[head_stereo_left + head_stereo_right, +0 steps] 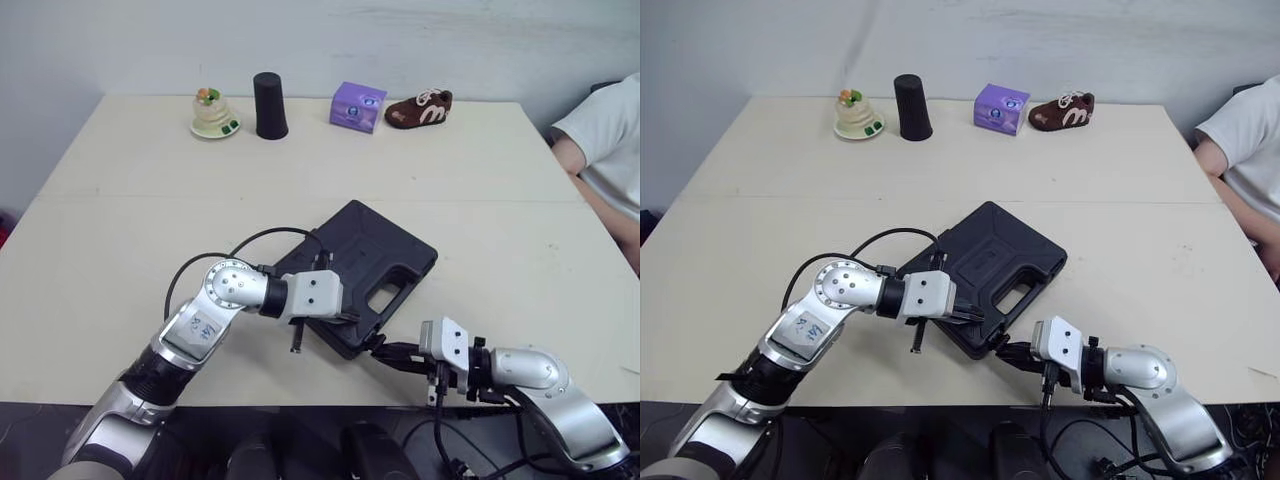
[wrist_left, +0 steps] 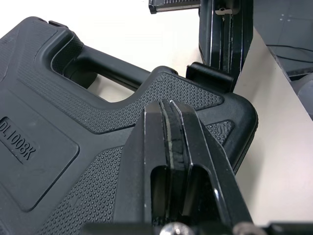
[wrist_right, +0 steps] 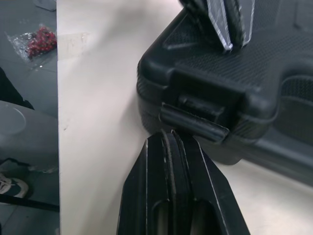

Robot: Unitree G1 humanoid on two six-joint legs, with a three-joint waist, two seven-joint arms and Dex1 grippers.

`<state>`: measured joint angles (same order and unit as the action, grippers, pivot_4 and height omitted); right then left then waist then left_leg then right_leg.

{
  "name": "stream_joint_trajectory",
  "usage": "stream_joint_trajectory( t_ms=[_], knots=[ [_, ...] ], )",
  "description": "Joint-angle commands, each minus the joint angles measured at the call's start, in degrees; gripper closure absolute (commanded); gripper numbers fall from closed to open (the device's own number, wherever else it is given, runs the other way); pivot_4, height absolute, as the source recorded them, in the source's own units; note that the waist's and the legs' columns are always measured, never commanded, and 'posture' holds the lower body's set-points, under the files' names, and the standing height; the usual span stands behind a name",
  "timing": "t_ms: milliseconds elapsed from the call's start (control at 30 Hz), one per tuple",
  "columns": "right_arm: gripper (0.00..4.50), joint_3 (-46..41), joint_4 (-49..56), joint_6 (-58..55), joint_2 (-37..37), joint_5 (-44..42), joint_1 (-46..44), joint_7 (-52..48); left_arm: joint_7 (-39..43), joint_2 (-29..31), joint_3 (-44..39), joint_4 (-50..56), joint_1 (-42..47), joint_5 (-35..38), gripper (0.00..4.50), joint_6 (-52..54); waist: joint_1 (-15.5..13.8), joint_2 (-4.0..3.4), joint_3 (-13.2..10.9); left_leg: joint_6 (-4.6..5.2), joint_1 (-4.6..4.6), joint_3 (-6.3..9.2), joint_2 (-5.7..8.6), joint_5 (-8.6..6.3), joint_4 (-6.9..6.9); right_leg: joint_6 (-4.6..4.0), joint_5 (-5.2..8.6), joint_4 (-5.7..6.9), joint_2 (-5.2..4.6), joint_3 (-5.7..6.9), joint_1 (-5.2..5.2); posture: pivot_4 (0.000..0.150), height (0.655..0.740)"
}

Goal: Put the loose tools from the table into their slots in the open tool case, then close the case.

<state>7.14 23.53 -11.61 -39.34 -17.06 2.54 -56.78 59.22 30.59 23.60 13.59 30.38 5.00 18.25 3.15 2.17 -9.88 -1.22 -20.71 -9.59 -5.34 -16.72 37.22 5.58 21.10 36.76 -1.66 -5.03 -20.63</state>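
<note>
Tool case [image 1: 370,262]: black, lid down, lying flat on the table [image 1: 150,200] near its front edge; directly under the left gripper and directly ahead of the right gripper.
Left gripper [image 2: 168,105]: both fingers pressed together, nothing held between them; tips set down on the textured lid corner beside the handle cut-out [image 2: 112,68].
Right gripper [image 3: 168,137]: fingers likewise pressed together and empty; tips low over the table edge, aimed at the case's front wall.
Latch [image 3: 195,120]: on the front wall, just beyond the right gripper's tips, touching or nearly so; cannot tell whether snapped home.
Grippers relative to each other: close together at the same near corner of the case, left above on the lid, right below at the wall.
Loose tools: none seen beside either gripper.
Far from both grippers, beyond the case: black cup [image 1: 269,105], purple box [image 1: 357,106], brown shoe [image 1: 420,108] along the far table edge.
Person [image 1: 610,140]: seated at the table's right side, well apart from the right gripper.
</note>
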Motion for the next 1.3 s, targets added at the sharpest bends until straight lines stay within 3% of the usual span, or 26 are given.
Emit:
stream_joint_trajectory(
  t_ms=[33,733,833,967,1133,1300],
  knots=[
    [4.41,-0.1,2.1,-0.1,0.4,-1.5,-1.7,-0.1,0.2,1.8,4.1,-3.9,-3.1,-3.9,4.50,2.9,0.0,0.00,0.0,-0.02,0.16,-0.01,-0.01,-0.03,-0.06,-0.03,0.01,-0.06,-0.01,0.00,0.15,0.150,0.7400],
    [4.41,-0.1,1.7,-5.4,0.1,-3.2,-9.2,-3.9,-1.2,2.3,4.6,-2.9,-4.6,-4.0,4.50,5.1,0.5,0.06,0.0,-0.11,0.39,-0.09,-0.36,-0.10,-0.25,-0.42,-0.10,-0.20,0.17,0.06,0.28,0.150,0.7400],
    [4.41,-2.0,1.2,-5.5,-2.4,-3.7,-8.2,-5.9,-3.5,1.0,0.2,-2.8,-5.3,-1.7,4.50,1.6,0.5,0.04,0.1,-0.10,0.40,-0.09,-0.35,-0.11,-0.26,-0.44,-0.10,-0.22,0.15,0.05,0.27,0.150,0.7400],
    [4.41,-9.0,-0.8,-6.2,-8.9,-6.5,-6.3,-9.7,-8.6,-2.6,-13.3,0.9,-4.0,6.2,4.50,-2.3,-0.1,-0.07,-0.1,-0.04,0.24,-0.09,-0.27,-0.12,-0.23,-0.40,-0.12,-0.26,0.04,0.06,0.17,0.150,0.7400],
    [4.41,-19.9,-14.5,0.6,-17.2,-4.2,-7.3,-12.7,-6.8,7.2,-29.4,4.0,-11.7,11.3,4.50,-0.8,0.3,-0.13,-0.3,-0.05,-0.35,-0.20,-0.30,-0.09,-0.18,-0.33,-0.15,-0.43,0.08,0.04,-0.37,0.150,0.7400],
    [4.41,-24.1,-25.6,5.5,-20.7,-2.9,-11.2,-13.0,-7.0,13.7,-41.4,1.1,-19.3,14.1,4.50,1.7,0.2,-0.31,-0.5,-0.08,-0.68,-0.33,-0.35,-0.09,-0.24,-0.27,-0.10,-0.54,0.14,0.02,-0.79,0.150,0.7400]
  ],
)
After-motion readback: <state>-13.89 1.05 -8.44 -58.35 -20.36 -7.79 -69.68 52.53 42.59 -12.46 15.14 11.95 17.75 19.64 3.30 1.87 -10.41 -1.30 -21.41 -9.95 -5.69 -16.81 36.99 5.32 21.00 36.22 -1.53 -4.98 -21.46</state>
